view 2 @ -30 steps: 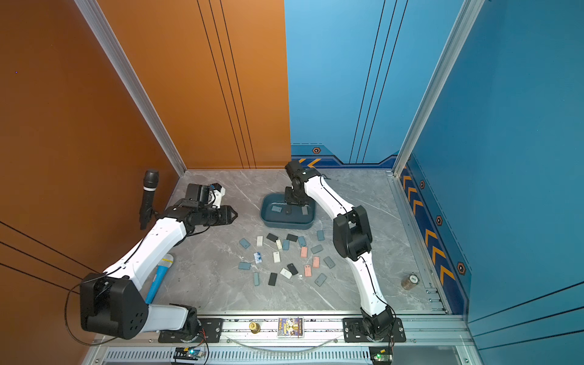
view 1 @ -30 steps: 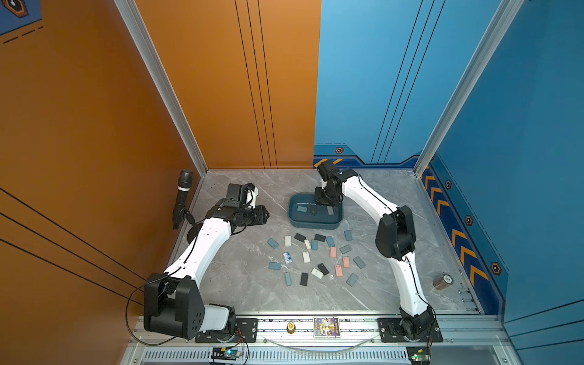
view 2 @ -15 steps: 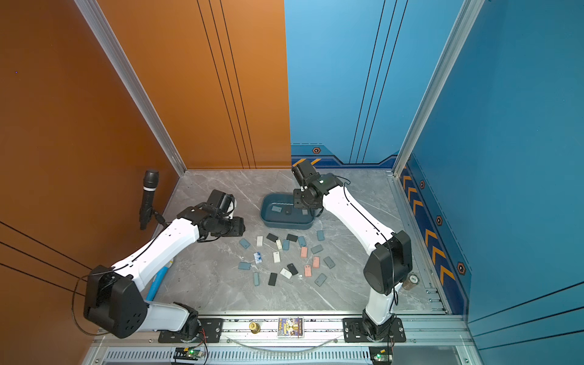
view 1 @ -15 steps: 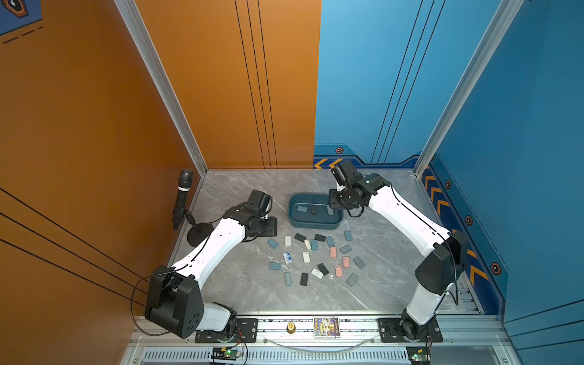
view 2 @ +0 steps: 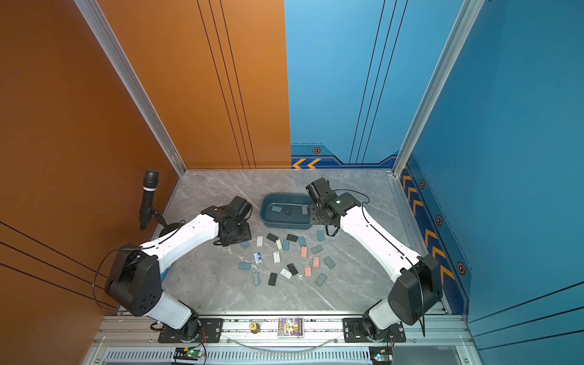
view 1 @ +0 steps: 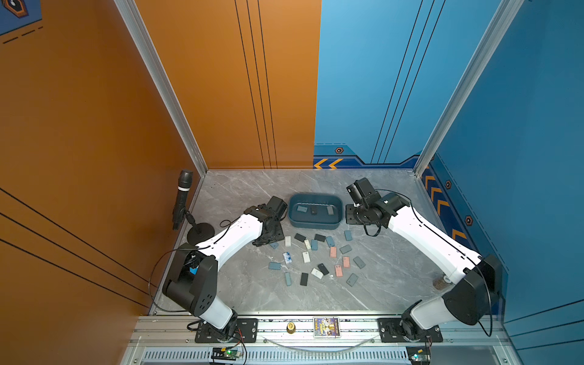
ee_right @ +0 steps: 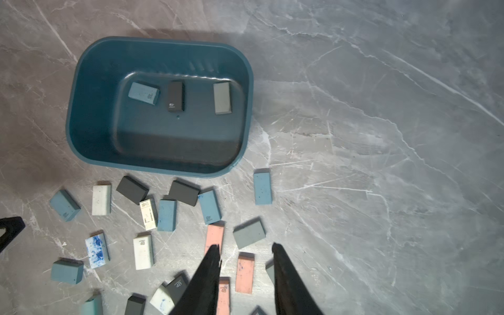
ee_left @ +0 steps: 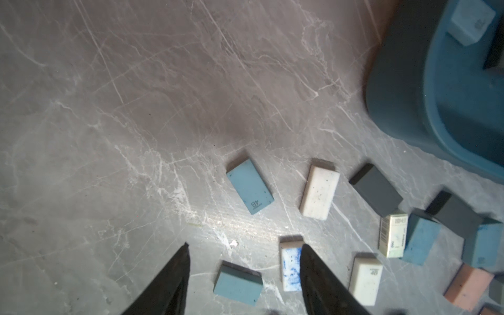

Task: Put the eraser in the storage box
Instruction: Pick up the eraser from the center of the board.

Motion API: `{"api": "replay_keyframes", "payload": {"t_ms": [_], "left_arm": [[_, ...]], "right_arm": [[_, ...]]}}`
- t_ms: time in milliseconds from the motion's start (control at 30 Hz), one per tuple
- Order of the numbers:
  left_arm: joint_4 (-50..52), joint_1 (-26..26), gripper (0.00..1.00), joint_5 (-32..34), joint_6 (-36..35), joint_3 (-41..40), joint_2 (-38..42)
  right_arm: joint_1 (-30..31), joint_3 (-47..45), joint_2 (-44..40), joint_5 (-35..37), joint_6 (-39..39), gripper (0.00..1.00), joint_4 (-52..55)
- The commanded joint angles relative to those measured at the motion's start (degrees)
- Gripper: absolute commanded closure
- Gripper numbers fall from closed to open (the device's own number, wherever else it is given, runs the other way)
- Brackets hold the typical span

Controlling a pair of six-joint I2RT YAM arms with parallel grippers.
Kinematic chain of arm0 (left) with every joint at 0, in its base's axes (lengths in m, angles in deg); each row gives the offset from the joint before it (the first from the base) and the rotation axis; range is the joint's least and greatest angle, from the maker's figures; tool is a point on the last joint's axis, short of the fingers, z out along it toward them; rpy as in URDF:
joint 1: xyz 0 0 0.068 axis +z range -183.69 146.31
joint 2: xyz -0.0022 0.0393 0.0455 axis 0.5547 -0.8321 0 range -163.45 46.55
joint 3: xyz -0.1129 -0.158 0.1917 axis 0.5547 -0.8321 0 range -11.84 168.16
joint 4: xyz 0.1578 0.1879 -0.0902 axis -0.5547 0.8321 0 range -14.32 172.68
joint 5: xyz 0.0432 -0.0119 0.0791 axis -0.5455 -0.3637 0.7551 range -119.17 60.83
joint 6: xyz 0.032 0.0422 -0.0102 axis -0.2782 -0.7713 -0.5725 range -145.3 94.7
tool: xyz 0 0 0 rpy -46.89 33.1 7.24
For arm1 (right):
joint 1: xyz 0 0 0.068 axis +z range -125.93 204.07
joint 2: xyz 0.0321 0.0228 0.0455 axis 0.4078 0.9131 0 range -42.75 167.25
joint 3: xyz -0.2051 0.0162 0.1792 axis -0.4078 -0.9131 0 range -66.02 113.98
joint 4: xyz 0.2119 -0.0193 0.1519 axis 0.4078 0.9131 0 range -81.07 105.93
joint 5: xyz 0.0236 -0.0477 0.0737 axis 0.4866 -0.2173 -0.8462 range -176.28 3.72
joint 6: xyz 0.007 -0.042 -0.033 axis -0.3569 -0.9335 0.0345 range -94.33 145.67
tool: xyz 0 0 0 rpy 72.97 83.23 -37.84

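Observation:
The storage box (view 1: 316, 225) (view 2: 284, 225) is a dark teal tub at the back middle of the table, and it holds a blue, a black and a grey eraser (ee_right: 222, 98). Several more erasers lie scattered in front of it, blue, white, black, grey and pink. My left gripper (view 1: 271, 237) (ee_left: 245, 245) hangs open above the left end of the scatter, holding nothing. A teal eraser (ee_left: 237, 282) lies on the table below its gap. My right gripper (view 1: 353, 218) (ee_right: 245, 246) stands open and empty just right of the box, above pink erasers (ee_right: 245, 272).
A black microphone on a round stand (view 1: 183, 202) stands at the left wall. A small tape roll (view 1: 441, 281) sits at the right edge, partly behind the right arm. Walls close in the table on three sides. A picture card (view 1: 326, 327) lies on the front rail.
The left arm swung in from the back left to the erasers and its jaws opened wider. The right arm drew back from over the box to its right side.

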Motion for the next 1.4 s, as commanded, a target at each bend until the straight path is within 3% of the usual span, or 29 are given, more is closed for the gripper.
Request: {"api": "replay_keyframes", "payload": {"t_ms": [0, 633, 1367], "left_arm": [[1.81, -0.31, 0.36, 1.97, 5.63, 1.93, -2.31], [1.86, -0.77, 0.33, 3.65, 15.62, 5.08, -11.83], [1.83, -0.77, 0.33, 2.43, 15.63, 4.25, -17.06]], "right_arm": [[-1.75, -3.24, -4.16, 2.46, 1.37, 0.65, -1.35], [-9.02, -11.68, -11.23, 0.78, 0.32, 0.64, -2.93], [-10.66, -14.60, -12.90, -0.09, 1.37, 0.64, -3.56]]}}
